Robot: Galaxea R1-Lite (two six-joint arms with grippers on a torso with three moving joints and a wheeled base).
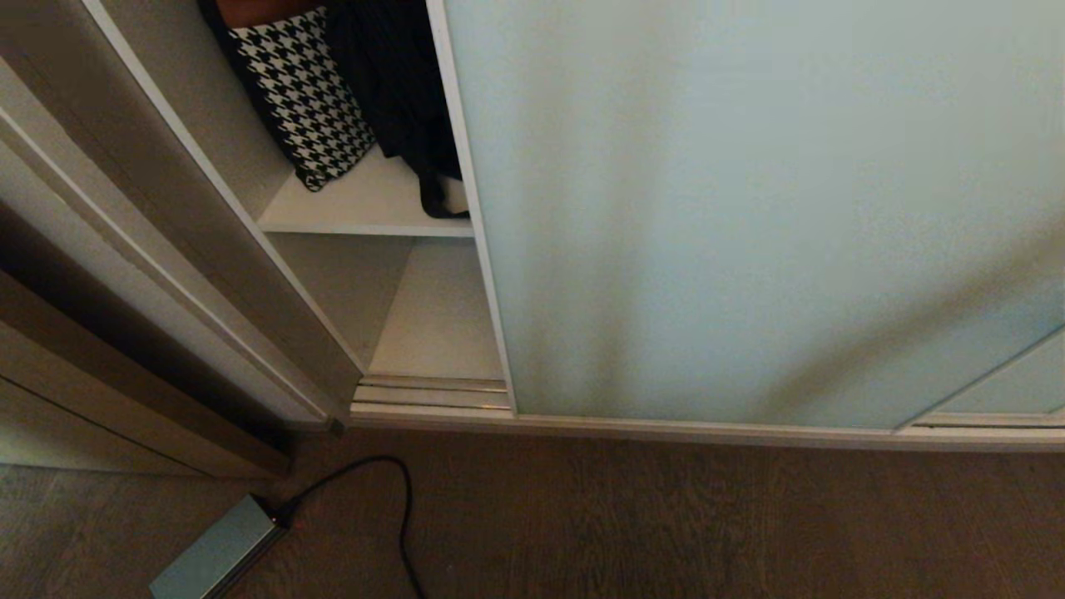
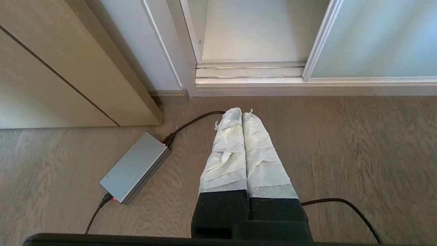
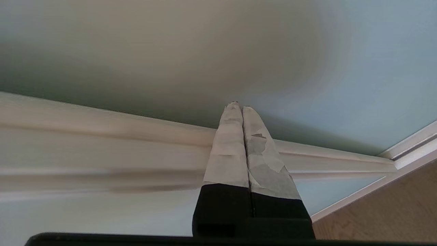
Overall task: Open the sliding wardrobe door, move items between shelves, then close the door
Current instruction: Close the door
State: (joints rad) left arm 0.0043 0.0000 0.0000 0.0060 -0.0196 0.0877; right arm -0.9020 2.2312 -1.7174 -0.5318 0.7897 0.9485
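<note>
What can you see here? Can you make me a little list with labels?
Door: sliding wardrobe door partly open, gap on the left
Upper shelf: houndstooth item, black bag
Lower shelf: bare
Floor: grey box with cable
Left gripper: shut, above the floor
Right gripper: shut, tips at the door glass

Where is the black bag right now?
In the head view, the black bag sits on the upper white shelf, right of the houndstooth cushion, partly hidden behind the sliding door's edge.
</note>
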